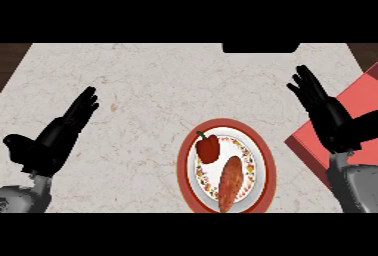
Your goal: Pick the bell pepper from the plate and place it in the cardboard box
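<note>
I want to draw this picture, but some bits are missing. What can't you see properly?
Head view:
- Red box: the right edge cuts it off, and the right hand covers part of it, so its inside can only partly be seen.
- Plate: its lower rim is cut off by the bottom.
- Dark shape at the counter's far edge: too little shows to name it.
- Both forearms run off the bottom.

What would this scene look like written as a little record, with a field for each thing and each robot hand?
surface: pale marble counter
plate: red-rimmed, patterned plate, near the lower middle
bell pepper: red bell pepper, on the plate's upper left part
other food: orange sweet potato, on the plate beside the pepper
box: red box at the right edge, partly behind the right forearm
left robot hand: left robot hand open, holding nothing, at the left
right robot hand: right robot hand open, holding nothing, over the box
</note>
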Controlling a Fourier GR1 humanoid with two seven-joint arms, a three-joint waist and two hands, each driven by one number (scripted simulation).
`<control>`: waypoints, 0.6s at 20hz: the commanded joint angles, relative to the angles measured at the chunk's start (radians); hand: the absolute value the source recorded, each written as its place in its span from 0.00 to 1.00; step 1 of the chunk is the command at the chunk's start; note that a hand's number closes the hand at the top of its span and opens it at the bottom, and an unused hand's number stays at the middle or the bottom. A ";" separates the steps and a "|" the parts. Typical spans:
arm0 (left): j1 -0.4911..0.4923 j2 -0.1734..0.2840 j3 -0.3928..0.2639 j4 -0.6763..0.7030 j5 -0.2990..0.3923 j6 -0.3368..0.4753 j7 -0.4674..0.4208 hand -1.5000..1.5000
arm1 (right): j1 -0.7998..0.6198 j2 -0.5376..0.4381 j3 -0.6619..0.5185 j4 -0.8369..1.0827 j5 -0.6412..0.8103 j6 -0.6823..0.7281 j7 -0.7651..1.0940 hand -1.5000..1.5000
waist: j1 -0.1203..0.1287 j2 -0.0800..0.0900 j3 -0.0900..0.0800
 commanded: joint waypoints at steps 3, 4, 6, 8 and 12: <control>-0.032 -0.025 -0.038 -0.004 -0.072 -0.005 -0.014 0.50 | 0.131 0.207 0.186 -0.085 0.277 -0.305 -0.034 0.00 | -0.016 -0.015 -0.009; -0.026 -0.043 -0.068 -0.025 -0.104 0.015 -0.028 0.50 | 0.163 0.242 0.210 -0.053 0.336 -0.369 -0.066 0.00 | -0.015 -0.015 -0.009; -0.050 -0.041 -0.075 -0.013 -0.133 0.020 -0.047 0.50 | 0.197 0.311 0.284 -0.043 0.463 -0.511 -0.043 0.00 | -0.025 -0.018 -0.011; -0.027 -0.043 -0.073 -0.013 -0.086 0.000 -0.017 0.50 | 0.149 0.008 0.202 0.028 0.586 -0.403 -0.087 0.00 | -0.049 -0.014 -0.039; -0.049 -0.060 -0.092 0.001 -0.104 0.003 -0.018 0.50 | 0.234 0.067 0.317 0.075 0.871 -0.627 -0.076 0.00 | -0.051 -0.016 -0.020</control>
